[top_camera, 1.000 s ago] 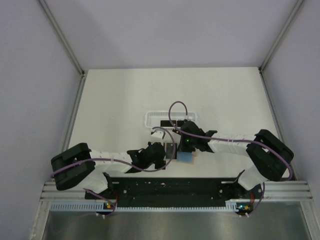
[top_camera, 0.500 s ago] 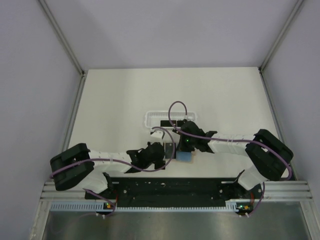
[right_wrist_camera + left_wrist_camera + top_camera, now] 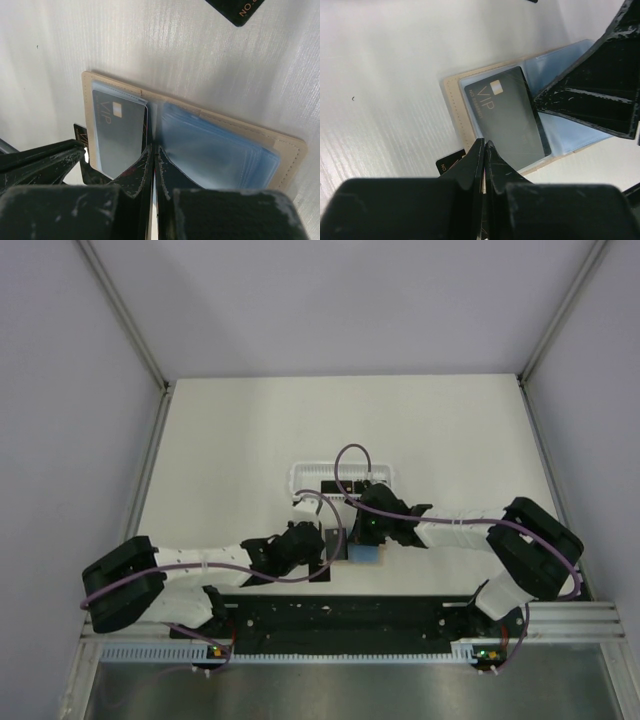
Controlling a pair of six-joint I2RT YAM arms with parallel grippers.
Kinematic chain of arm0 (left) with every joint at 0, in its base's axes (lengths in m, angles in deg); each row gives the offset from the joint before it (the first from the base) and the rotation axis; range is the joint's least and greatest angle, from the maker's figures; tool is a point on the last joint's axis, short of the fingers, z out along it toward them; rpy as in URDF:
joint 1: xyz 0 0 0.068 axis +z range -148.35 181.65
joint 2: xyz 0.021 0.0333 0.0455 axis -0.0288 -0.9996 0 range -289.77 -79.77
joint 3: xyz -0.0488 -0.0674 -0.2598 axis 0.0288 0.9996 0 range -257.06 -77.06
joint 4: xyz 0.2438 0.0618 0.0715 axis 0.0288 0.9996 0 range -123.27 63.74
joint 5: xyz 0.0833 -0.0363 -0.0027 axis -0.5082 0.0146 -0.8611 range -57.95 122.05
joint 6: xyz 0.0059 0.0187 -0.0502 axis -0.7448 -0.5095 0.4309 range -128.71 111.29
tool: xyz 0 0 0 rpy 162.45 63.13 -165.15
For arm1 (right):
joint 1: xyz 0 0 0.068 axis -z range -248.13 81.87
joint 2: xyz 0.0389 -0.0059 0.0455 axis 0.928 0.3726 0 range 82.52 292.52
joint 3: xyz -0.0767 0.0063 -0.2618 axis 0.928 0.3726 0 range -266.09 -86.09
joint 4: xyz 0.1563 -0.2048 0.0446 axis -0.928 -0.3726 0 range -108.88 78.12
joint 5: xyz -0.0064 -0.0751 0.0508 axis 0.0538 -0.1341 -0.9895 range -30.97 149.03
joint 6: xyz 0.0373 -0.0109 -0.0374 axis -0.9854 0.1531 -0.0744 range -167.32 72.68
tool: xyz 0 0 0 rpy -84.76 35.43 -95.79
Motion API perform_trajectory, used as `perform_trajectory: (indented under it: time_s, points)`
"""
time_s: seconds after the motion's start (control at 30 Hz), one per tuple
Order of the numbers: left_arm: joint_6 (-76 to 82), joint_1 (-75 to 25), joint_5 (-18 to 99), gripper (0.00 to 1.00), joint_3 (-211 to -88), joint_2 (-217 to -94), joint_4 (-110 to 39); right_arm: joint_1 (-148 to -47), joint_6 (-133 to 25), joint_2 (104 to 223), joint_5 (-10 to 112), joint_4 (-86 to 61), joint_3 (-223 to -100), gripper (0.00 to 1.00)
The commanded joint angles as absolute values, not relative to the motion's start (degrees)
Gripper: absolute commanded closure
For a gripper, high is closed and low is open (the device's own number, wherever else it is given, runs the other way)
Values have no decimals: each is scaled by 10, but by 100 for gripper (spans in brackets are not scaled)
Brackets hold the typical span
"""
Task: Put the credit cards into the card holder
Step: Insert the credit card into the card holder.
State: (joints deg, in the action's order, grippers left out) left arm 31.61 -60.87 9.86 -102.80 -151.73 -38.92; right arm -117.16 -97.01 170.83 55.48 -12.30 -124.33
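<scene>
The tan, squarish card holder (image 3: 451,97) lies open flat on the white table (image 3: 380,60), under my grippers, with its stack of clear blue plastic sleeves (image 3: 215,150) fanned to one side. A dark grey VIP card (image 3: 510,117) sits on the other page, apparently already under the sleeve film, though one long edge looks close to the holder's rim.

My left gripper (image 3: 484,145) has its jaws pressed together with nothing visible between them, the tips right at that card's near edge. My right gripper (image 3: 151,150) is likewise closed, its tips down at the spine between the loaded page and the blue stack, so I judge it is pinning the holder in place.

To finish this step well, I would nudge the card with the closed left tips along the sleeve's line, slowly, while the right keeps weight on the spine so the pouch cannot slide. Pushing at an angle could buckle the film or skate the whole holder.

A small black card with gold lettering (image 3: 450,161) lies half under my left fingers, and another black card (image 3: 235,7) lies apart on the table. The long white perforated basket (image 3: 340,478) stands just beyond both grippers.
</scene>
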Motion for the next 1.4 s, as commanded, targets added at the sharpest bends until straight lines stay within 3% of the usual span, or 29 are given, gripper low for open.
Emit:
perform_trajectory:
  time_s: [0.0, 0.87, 1.37]
  points:
    - [312, -605, 83, 98, -1023, -1535, -385, -1184, -970, 1716, 547, -132, -1232, 100]
    - [308, -605, 88, 100, -1033, -1583, -384, -1183, -964, 1741, 475, -66, -1230, 100]
    - [314, -604, 82, 100, -1027, -1575, -377, -1183, -932, 1689, 559, -193, -1228, 100]
